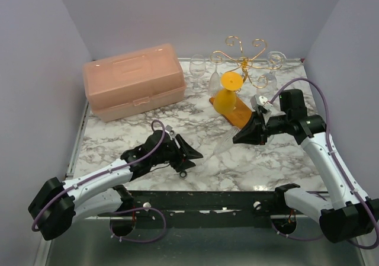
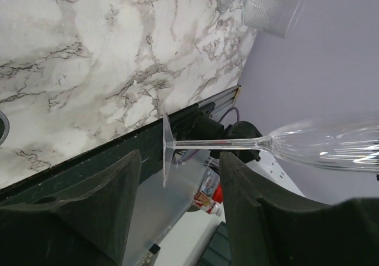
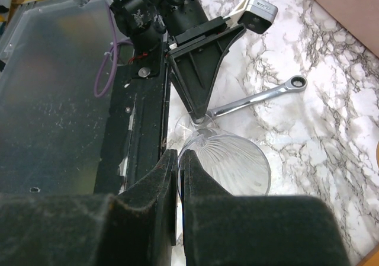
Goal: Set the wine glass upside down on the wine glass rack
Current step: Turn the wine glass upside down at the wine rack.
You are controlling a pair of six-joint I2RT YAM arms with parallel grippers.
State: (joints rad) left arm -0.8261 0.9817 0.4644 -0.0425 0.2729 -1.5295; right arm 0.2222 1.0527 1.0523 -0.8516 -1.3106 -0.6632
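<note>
Clear wine glass (image 3: pixel 231 159) pinched at its rim by right claw (image 3: pixel 179 156) (left claw (image 2: pixel 180 159) half-open near its stem).

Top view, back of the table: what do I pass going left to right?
box → clear glass → rack → second clear glass
</note>
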